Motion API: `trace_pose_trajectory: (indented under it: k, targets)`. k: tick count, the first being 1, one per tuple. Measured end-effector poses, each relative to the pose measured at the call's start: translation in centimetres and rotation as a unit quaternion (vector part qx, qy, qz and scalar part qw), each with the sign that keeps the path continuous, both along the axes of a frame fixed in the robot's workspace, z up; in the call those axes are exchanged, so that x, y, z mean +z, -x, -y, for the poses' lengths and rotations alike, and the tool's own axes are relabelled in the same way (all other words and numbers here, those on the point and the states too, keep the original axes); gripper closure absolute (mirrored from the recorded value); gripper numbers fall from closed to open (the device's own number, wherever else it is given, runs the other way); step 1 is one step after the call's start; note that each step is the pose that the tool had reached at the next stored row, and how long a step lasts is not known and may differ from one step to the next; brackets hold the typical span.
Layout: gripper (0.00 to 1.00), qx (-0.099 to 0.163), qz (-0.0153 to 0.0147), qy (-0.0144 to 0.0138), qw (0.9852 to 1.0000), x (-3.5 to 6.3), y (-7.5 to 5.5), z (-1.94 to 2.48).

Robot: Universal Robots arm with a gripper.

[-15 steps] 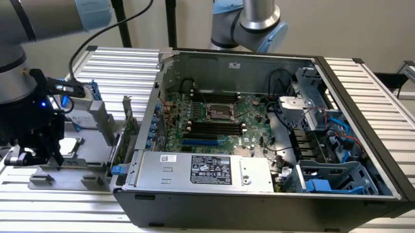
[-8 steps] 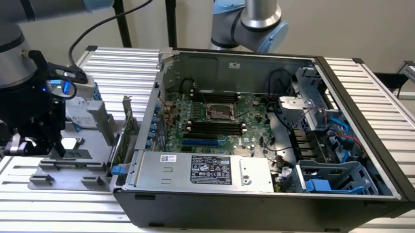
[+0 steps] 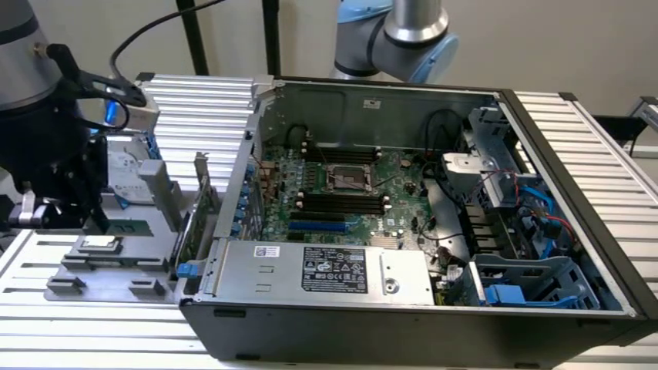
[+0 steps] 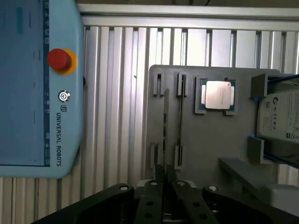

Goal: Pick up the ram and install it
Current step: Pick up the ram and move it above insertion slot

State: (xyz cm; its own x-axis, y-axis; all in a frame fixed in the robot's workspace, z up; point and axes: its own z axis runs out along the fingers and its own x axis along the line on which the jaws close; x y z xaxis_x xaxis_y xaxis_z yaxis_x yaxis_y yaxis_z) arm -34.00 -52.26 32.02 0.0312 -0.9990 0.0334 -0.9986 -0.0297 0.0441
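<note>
One ram (image 4: 165, 122), edge-on, gripper (image 4: 164, 173) seemingly pinching it

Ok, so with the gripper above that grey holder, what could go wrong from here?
The gripper looks closed around the middle of the long thin ram stick, which is held on edge above the grey slotted holder. It might tilt and jam in a memory slot. The black memory slots lie deep inside the open black computer case, among walls and cables, so a skewed stick might clip something.

Open PC case (image 3: 411, 333) w/ mobo (image 3: 401, 173); arm (image 3: 26, 69) over gray tray (image 3: 113, 271) beside it.
</note>
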Motion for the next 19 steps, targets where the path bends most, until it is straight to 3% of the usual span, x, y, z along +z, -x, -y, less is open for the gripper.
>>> trace_pose_trajectory:
  k: [6, 19]
  targets:
    - [0.86, 0.005, 0.0000, -0.0074, 1.0000, 2.20, -1.6, 0.00]
    - [0.86, 0.008, -0.0031, -0.0218, 0.9997, 6.95, -7.5, 0.00]
